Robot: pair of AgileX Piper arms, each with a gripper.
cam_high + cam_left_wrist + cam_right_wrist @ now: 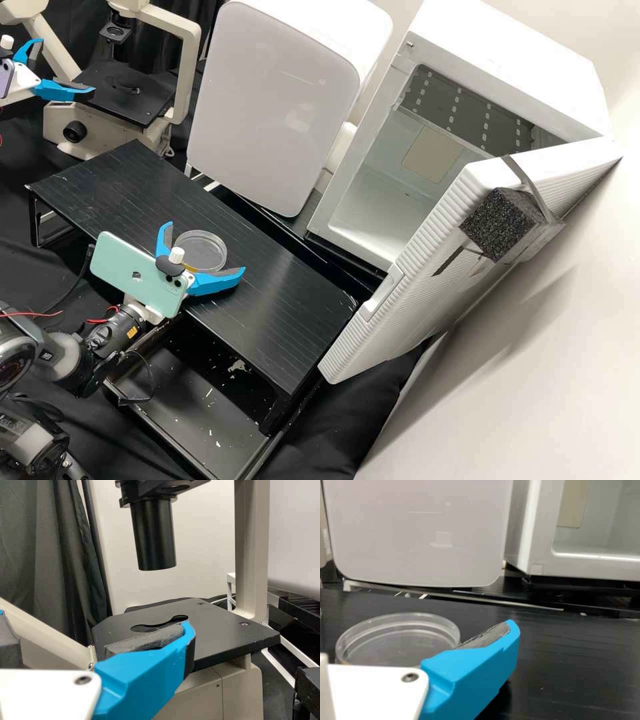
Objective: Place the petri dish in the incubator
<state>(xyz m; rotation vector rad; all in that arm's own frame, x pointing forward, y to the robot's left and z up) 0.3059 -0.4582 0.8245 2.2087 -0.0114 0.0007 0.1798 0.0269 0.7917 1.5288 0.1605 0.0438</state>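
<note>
1 petri dish (208, 248), 2 claws (203, 252), 1 microscope (190, 73), 1 incubator (513, 67), 2 phones (127, 263).

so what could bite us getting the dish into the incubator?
Grip: the right gripper is open with the low, clear petri dish between its fingers; closing off-centre could skid or tip it.
Entry: the incubator door is open but juts out by the end of the black table, so the arm could clip it.
Drop: a dark gap separates table and incubator; a slip there might lose the dish.
</note>
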